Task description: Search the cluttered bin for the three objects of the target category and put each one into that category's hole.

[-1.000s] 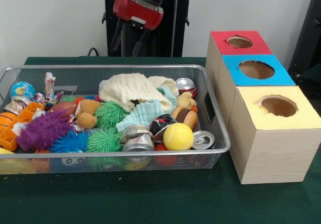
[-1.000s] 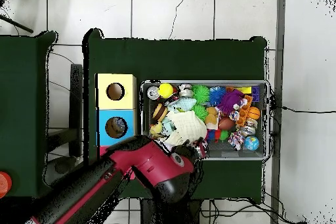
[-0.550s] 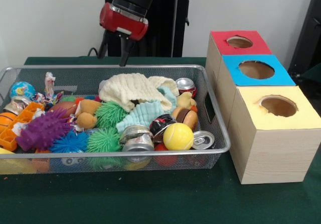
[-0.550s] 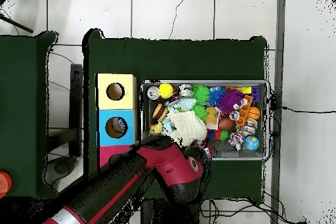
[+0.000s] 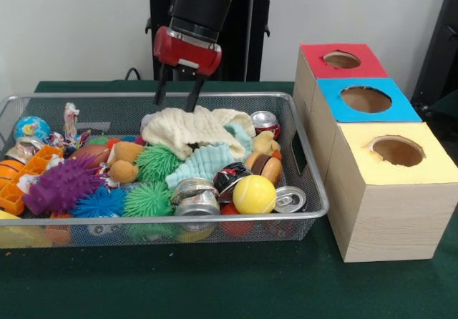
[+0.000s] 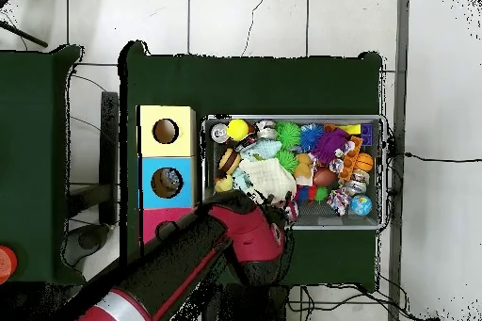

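Observation:
My gripper (image 5: 177,101) hangs open over the back of the wire bin (image 5: 308,163), its two dark fingertips just at the top edge of a cream knitted cloth (image 5: 187,127), with nothing between them. Under and around the cloth lie a teal cloth (image 5: 204,163), a red can (image 5: 265,121), a black and red can (image 5: 232,174), crushed silver cans (image 5: 195,196) and an upright can (image 5: 290,199). A yellow ball (image 5: 254,194) sits at the front. In the overhead view the red arm (image 6: 247,240) hides the gripper; the cream cloth (image 6: 270,175) shows beside it.
Three boxes stand beside the bin, with holes in a red top (image 5: 342,59), a blue top (image 5: 366,99) and a yellow top (image 5: 398,151). Green spiky balls (image 5: 148,197), a purple spiky toy (image 5: 61,185), a globe ball (image 5: 31,127) and orange pieces fill the bin's other end.
The gripper has swung from above the bin's back rim, first left, then right and down, ending at the cream cloth. The bin's contents have not shifted.

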Controlling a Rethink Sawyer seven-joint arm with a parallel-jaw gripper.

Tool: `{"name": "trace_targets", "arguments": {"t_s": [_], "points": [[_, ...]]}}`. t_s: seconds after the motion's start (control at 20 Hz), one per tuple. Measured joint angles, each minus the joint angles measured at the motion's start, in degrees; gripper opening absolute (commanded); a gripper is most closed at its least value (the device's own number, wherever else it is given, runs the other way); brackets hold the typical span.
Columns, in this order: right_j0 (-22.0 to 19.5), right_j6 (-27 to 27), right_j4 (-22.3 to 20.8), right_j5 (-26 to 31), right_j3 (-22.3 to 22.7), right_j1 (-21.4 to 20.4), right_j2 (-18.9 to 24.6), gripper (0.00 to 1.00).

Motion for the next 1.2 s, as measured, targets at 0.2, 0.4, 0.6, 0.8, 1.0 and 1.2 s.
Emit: {"name": "trace_targets", "arguments": {"t_s": [0.2,0.4,0.6,0.8,1.0,1.2], "points": [[-0.05,-4.89,5.11,0.0,0.0,0.04,0.17,1.0],[-0.05,-6.82,7.42,0.01,0.01,0.54,0.26,1.0],[-0.05,-7.07,7.92,0.02,-0.01,1.8,1.0,1.0],[-0.14,-7.08,9.07,0.02,-0.01,2.81,1.05,1.0],[-0.51,-7.64,13.9,-0.22,0.01,3.59,0.32,1.0],[-1.22,-10.54,21.07,-4.27,0.02,4.72,-0.92,0.0]]}}
